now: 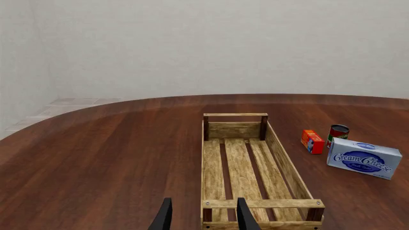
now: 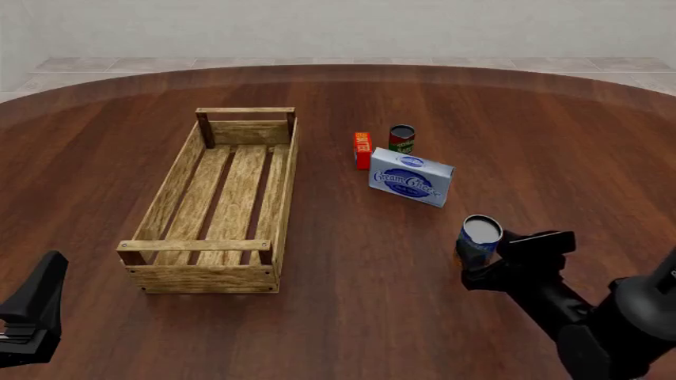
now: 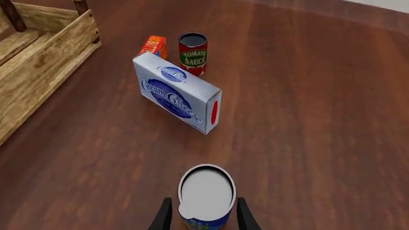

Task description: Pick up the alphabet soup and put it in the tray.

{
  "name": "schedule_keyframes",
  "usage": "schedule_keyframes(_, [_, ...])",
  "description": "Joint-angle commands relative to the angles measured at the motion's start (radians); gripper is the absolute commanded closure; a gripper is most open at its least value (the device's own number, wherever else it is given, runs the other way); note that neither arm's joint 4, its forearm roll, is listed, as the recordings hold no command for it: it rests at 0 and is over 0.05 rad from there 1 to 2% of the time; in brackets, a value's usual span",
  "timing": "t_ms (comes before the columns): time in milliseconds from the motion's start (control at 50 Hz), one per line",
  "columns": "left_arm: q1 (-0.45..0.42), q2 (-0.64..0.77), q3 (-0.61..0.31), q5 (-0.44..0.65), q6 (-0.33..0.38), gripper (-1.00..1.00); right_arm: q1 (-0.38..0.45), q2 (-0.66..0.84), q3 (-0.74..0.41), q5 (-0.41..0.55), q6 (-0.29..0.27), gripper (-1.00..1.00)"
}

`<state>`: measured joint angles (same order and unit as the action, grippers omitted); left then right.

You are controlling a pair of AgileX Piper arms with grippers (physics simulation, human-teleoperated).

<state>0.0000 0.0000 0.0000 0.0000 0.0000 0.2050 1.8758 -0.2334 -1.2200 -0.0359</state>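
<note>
round dark-wood table [image 2: 349,301], glossy plank grain. on it: long wooden tray [image 2: 169,190] at left, slatted. near centre, a small orange box [image 2: 362,150] just beside a red-and-green sauce can [image 2: 401,139]; cream cheese box [image 2: 411,181] in front of both. soup can [image 2: 480,239] well apart to the right; whether it rests on the wood, cannot tell.

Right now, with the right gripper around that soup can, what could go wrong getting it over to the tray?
1. The right gripper holds the alphabet soup only by slim fingers on its curved sides, so the can might slip or tilt on lifting.
2. The cream cheese box stands between the can and the tray; a low sweep could clip it, or the tomato sauce can and small orange box behind.
3. Too low an approach may catch the tray's near side wall.
</note>
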Motion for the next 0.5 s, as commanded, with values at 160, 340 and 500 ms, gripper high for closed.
schedule_keyframes(160, [0.0, 0.0, 0.0, 0.0, 0.0, -1.0, 0.007, 0.041, -0.03, 0.0, 0.0, -1.0])
schedule_keyframes(340, [0.0, 0.0, 0.0, 0.0, 0.0, -1.0, 0.015, 0.071, -0.053, 0.0, -0.002, -1.0])
schedule_keyframes(500, [0.0, 0.0, 0.0, 0.0, 0.0, -1.0, 0.028, 0.054, -0.047, 0.0, 0.01, 1.0])
